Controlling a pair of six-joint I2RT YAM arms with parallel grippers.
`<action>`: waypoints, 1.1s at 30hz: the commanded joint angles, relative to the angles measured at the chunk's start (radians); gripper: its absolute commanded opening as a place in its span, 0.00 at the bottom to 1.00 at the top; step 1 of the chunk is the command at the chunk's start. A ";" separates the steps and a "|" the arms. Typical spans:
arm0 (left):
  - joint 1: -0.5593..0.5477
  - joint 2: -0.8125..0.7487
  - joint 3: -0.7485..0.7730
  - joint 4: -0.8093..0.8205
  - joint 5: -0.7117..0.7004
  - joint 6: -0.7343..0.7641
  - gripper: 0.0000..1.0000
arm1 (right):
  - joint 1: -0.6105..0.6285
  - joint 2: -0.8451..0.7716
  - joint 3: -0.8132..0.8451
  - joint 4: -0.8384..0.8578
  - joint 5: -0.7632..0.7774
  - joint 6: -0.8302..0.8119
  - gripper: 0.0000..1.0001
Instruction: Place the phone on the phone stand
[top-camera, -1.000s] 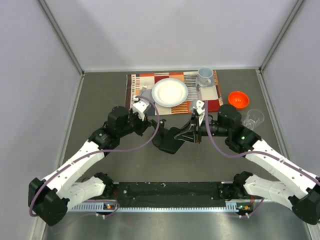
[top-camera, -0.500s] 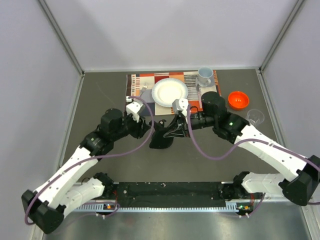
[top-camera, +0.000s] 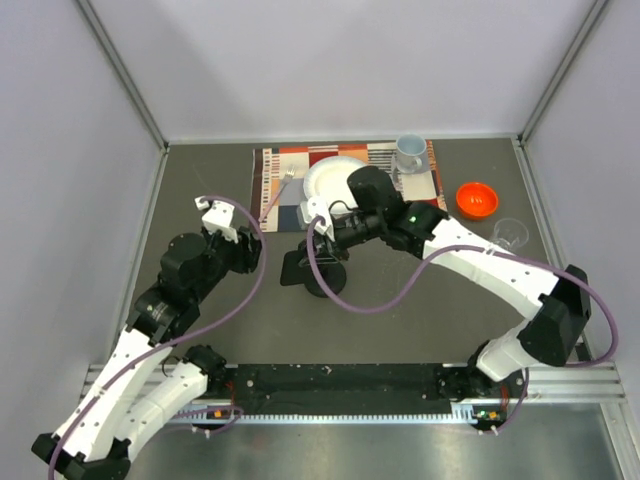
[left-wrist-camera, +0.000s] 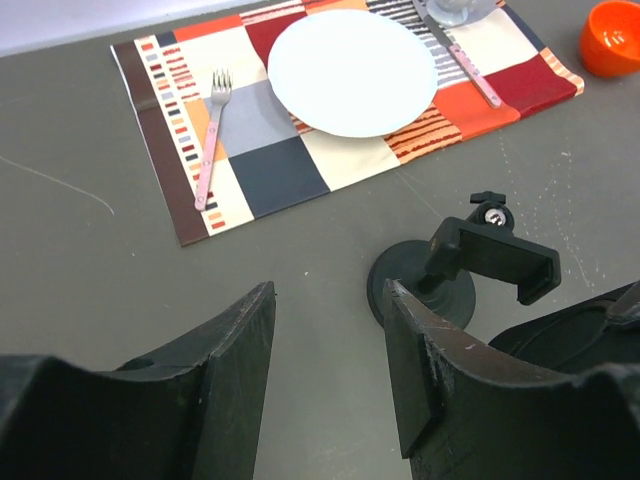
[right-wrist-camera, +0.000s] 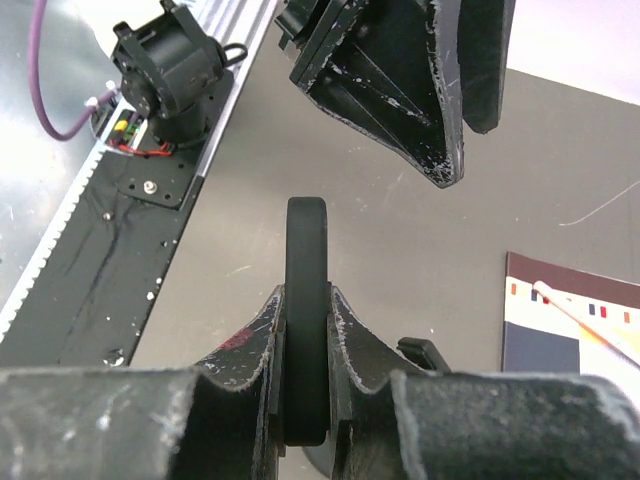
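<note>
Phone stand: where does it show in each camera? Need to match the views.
Top external: phone stand mid-table, just near of the placemat, partly covered.
Left wrist: right of centre, in plain view, cradle empty.
Right wrist: almost all hidden behind the gripped phone; cannot place it surely.
Shared landmark: the placemat.

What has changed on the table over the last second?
The left end effector opened and drew back to the left, away from the phone. The right end effector, shut on the phone, carried it leftward to the phone stand, whose cradle is empty. The plate and orange bowl stayed put.
</note>
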 joint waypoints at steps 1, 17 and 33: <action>0.018 0.000 -0.023 0.024 0.031 -0.032 0.52 | 0.008 0.028 0.099 -0.042 -0.048 -0.167 0.00; 0.038 0.011 -0.083 0.092 0.223 -0.051 0.53 | 0.007 0.108 0.130 -0.073 -0.029 -0.299 0.00; 0.039 0.065 -0.087 0.101 0.327 -0.035 0.59 | -0.050 0.100 0.107 -0.075 -0.112 -0.287 0.00</action>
